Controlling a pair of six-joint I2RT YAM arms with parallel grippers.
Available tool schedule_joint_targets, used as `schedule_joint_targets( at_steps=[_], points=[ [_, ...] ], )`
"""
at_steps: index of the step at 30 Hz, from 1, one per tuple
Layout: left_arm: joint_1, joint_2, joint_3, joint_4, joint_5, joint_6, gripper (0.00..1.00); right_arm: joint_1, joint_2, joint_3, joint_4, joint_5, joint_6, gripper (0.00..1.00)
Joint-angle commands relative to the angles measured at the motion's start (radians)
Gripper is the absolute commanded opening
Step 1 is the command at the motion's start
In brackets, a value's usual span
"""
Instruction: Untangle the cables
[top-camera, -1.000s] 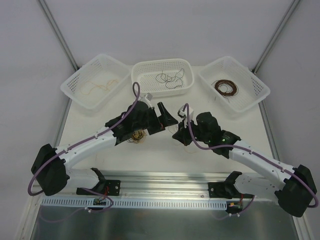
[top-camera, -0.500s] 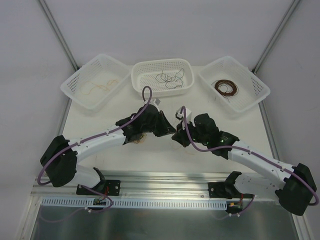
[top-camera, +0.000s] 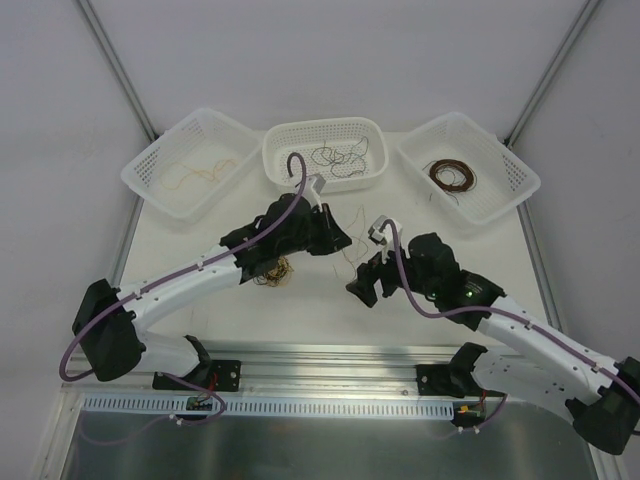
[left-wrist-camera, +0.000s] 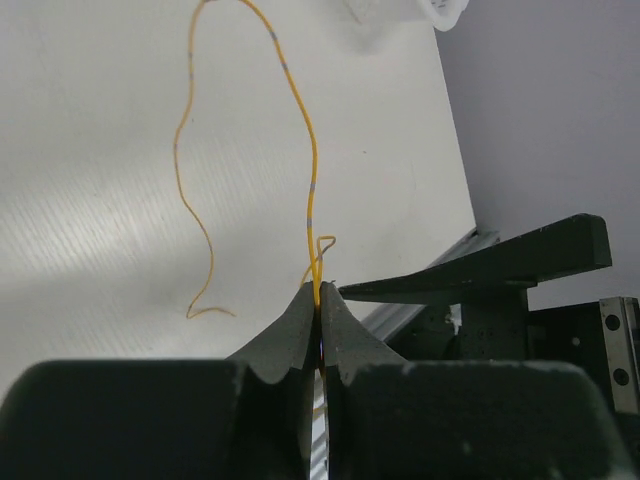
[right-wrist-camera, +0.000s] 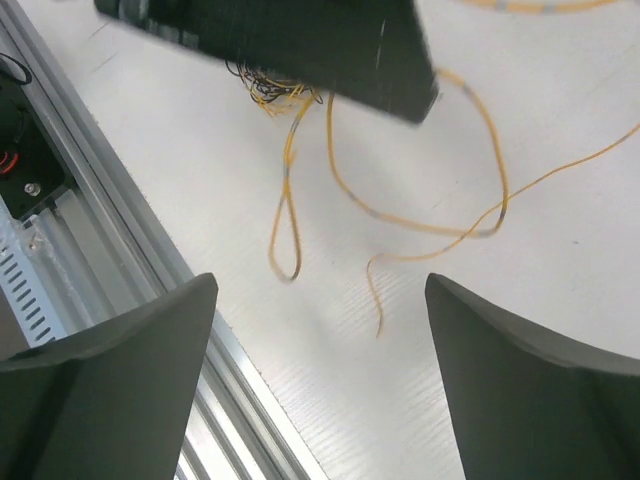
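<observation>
A small tangle of yellow-tan and dark cables (top-camera: 272, 270) lies on the white table under my left forearm. It also shows at the top of the right wrist view as a tangle (right-wrist-camera: 275, 95). My left gripper (top-camera: 340, 241) is shut on one yellow cable (left-wrist-camera: 312, 170), pinched at the very tips (left-wrist-camera: 320, 292). This strand rises away and curls back down over the table. My right gripper (top-camera: 363, 285) is just right of it. It stands open (right-wrist-camera: 318, 300) above loose yellow loops (right-wrist-camera: 285, 240) and holds nothing.
Three white baskets line the far edge. The left basket (top-camera: 150, 160) holds yellow-tan wires, the middle basket (top-camera: 280, 150) black ones, and the right basket (top-camera: 510, 165) dark brown coils. A metal rail (top-camera: 330, 355) runs along the near table edge.
My left gripper has shut on the yellow cable and shifted right and farther away. My right gripper has opened, let go, and risen slightly.
</observation>
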Motion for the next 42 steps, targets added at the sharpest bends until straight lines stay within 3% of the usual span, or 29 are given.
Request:
schedule_joint_targets(
  at_steps=[1,3,7,11,23,33,41,42],
  points=[
    [-0.003,-0.040,0.143,-0.032,-0.068,0.255,0.00,0.004,-0.102,0.037,-0.089,0.030,-0.020,0.91],
    [0.000,-0.037,0.191,-0.067,-0.108,0.380,0.00,0.003,-0.141,0.055,-0.149,0.056,-0.028,1.00],
    [0.029,-0.037,0.331,-0.128,-0.205,0.577,0.00,0.004,-0.252,0.075,-0.223,0.111,-0.023,1.00],
    [0.115,-0.048,0.429,-0.159,-0.182,0.656,0.00,0.004,-0.323,0.074,-0.270,0.152,-0.006,1.00],
    [0.538,-0.049,0.598,-0.170,-0.171,0.864,0.00,0.004,-0.385,0.052,-0.309,0.137,0.018,0.99],
    [0.837,0.167,0.718,-0.167,-0.144,0.920,0.00,0.004,-0.375,0.048,-0.315,0.122,0.015,1.00],
    [0.955,0.411,0.738,-0.167,-0.119,0.846,0.00,0.004,-0.349,0.049,-0.324,0.111,0.022,1.00],
    [0.969,0.447,0.738,-0.167,-0.127,0.848,0.06,0.003,-0.348,0.046,-0.327,0.111,0.023,1.00]
  ],
)
